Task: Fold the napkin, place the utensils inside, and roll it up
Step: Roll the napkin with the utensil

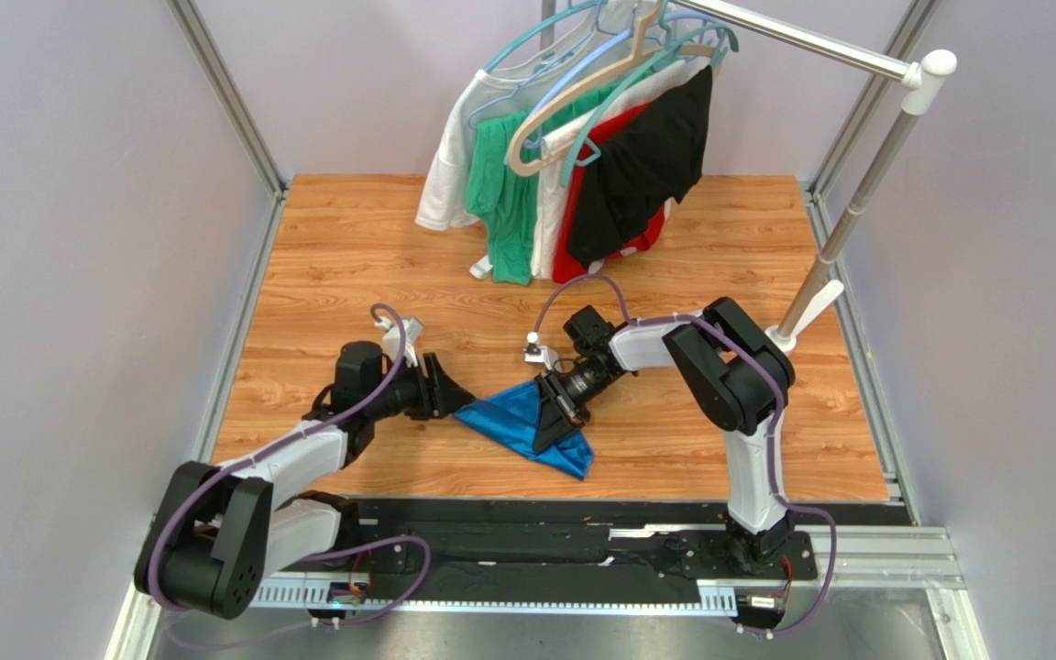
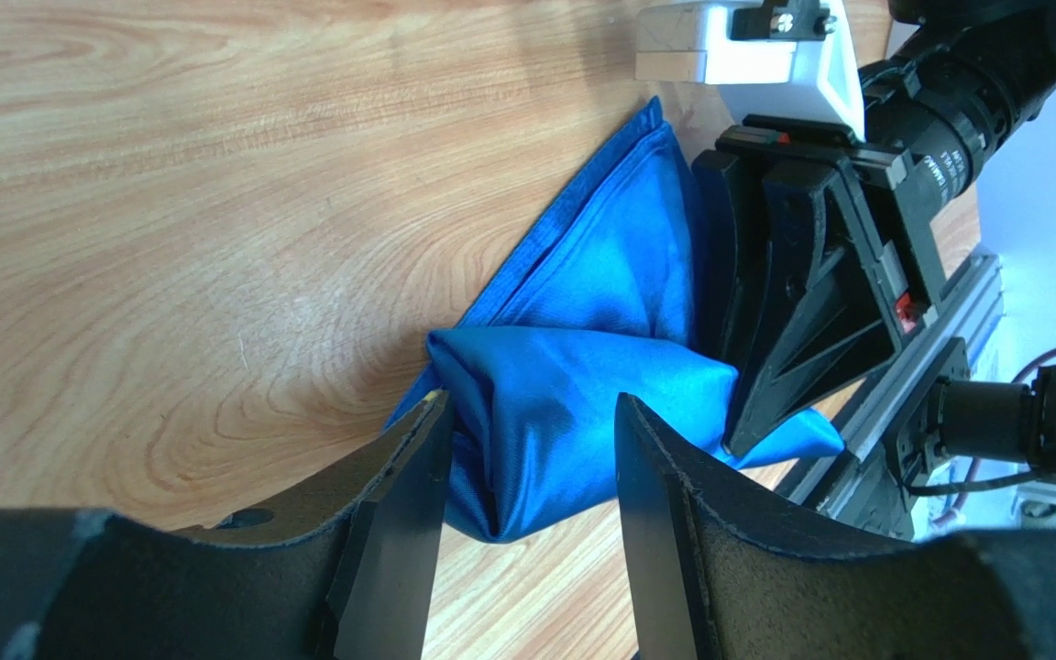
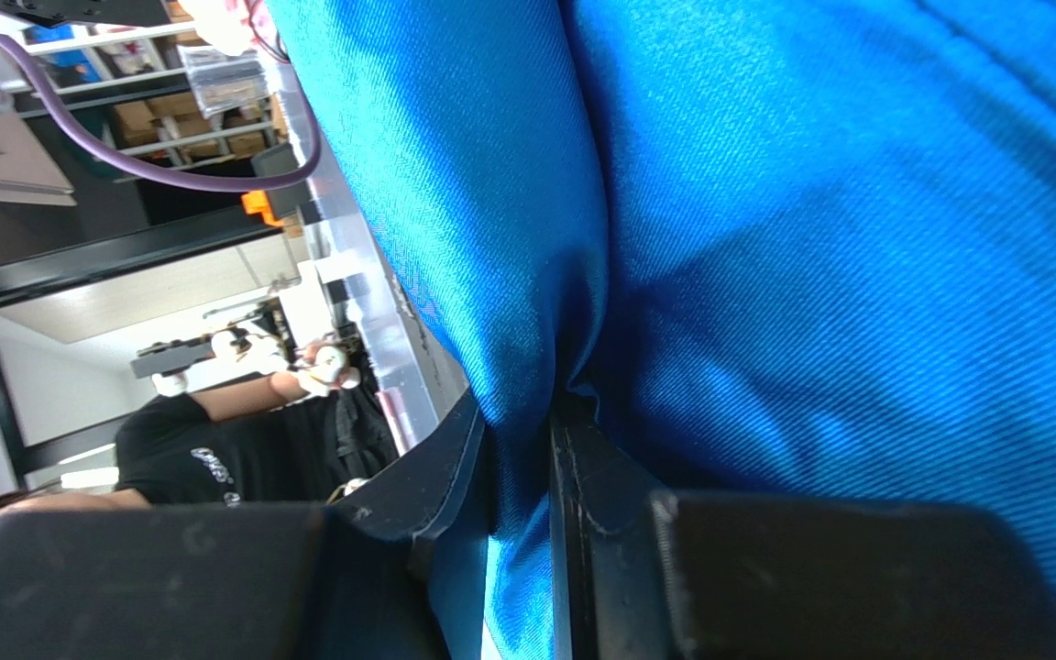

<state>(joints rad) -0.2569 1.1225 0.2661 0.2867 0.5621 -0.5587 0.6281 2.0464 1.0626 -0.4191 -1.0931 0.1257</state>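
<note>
- Royal-blue and faintly shiny, the napkin (image 1: 531, 424) lies bunched into a rough triangle on the wooden table (image 1: 355, 248). It sits towards the front edge, between the two arms.
- The right gripper (image 3: 520, 413) is pinched tight on a fold of the cloth. From its own wrist camera the fabric fills the middle and right of the view and runs down between the two closed fingers.
- From the left wrist you can see that same gripper's black frame standing over the far side of the napkin, right against it.
- The left gripper (image 2: 531, 420) is spread apart, one finger on either side of the puffed-up near corner. The cloth sits in the gap, and I cannot tell whether the pads actually touch it.
- Beyond that puffed corner, a flatter pointed layer of the napkin stretches away over the wood, its hemmed edge lying on the table.
- At the back of the table, green, white, red and black garments (image 1: 575, 179) hang on hangers from a metal rail (image 1: 795, 41), well apart from the napkin.
</note>
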